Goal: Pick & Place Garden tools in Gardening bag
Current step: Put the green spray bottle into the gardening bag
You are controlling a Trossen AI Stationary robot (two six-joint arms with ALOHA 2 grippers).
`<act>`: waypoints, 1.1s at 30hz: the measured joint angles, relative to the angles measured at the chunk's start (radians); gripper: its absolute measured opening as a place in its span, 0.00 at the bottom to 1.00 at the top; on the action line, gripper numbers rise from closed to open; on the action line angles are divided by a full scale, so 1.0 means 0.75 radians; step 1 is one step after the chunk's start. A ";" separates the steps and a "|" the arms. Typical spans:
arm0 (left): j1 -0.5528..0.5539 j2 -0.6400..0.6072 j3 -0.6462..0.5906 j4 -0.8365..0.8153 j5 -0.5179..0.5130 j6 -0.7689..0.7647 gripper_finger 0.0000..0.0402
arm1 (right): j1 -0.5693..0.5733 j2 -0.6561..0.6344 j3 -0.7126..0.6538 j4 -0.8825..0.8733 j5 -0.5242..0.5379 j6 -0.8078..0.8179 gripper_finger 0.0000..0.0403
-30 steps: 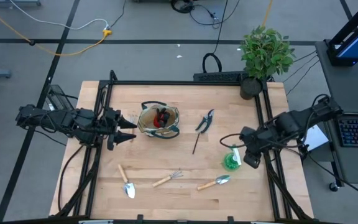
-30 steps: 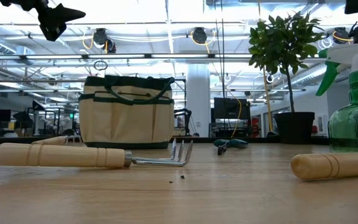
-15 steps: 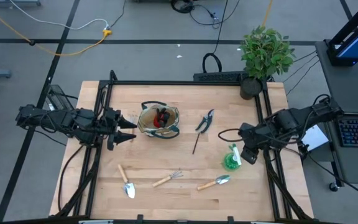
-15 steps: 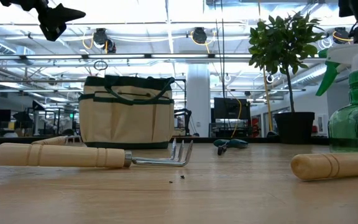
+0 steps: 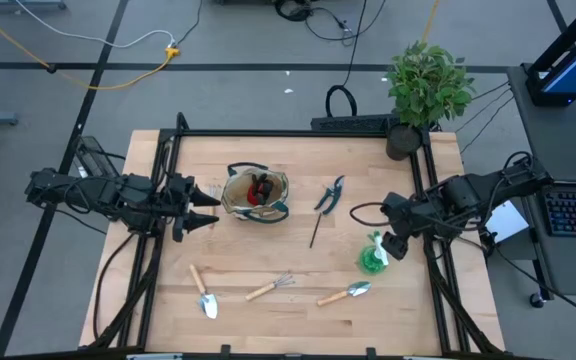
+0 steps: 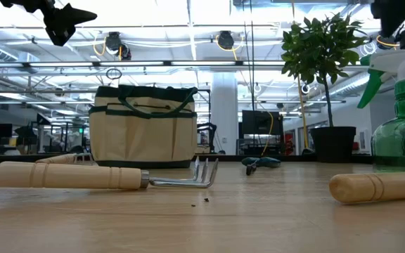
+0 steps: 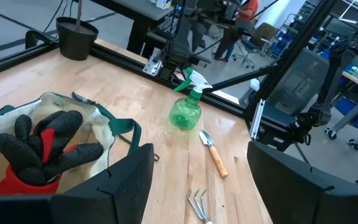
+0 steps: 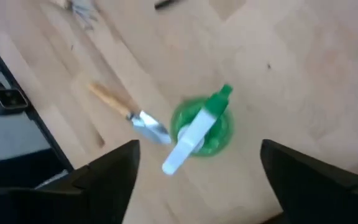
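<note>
The tan gardening bag (image 5: 256,195) stands on its base at the table's far left and holds the red-black glove (image 7: 42,149). My left gripper (image 5: 208,206) hovers open and empty just left of the bag. The green spray bottle (image 8: 201,127) stands upright at the right. My right gripper (image 8: 199,149) is open above it and touches nothing. Two trowels (image 5: 205,296) (image 5: 346,293) and the hand rake (image 5: 271,288) lie flat near the front edge. The pruning shears (image 5: 330,194) and the thin stick (image 5: 314,230) lie right of the bag.
A potted leafy plant (image 5: 426,88) stands at the far right corner. A black frame (image 5: 298,133) runs along the table's far edge and sides. Bare wood lies between the bag and the tools at the front.
My right gripper has moved a little toward the table's left and far edges, coming over the spray bottle. My left gripper and all the tools have stayed where they were.
</note>
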 joint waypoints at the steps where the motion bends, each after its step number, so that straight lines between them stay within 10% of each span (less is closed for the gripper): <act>1: 0.000 0.000 0.000 0.000 0.000 0.000 0.66 | 0.000 0.000 0.000 0.010 0.017 -0.004 0.84; 33: 0.000 0.000 0.000 0.001 -0.006 0.001 0.66 | 0.000 0.074 0.000 0.011 0.020 -0.102 0.89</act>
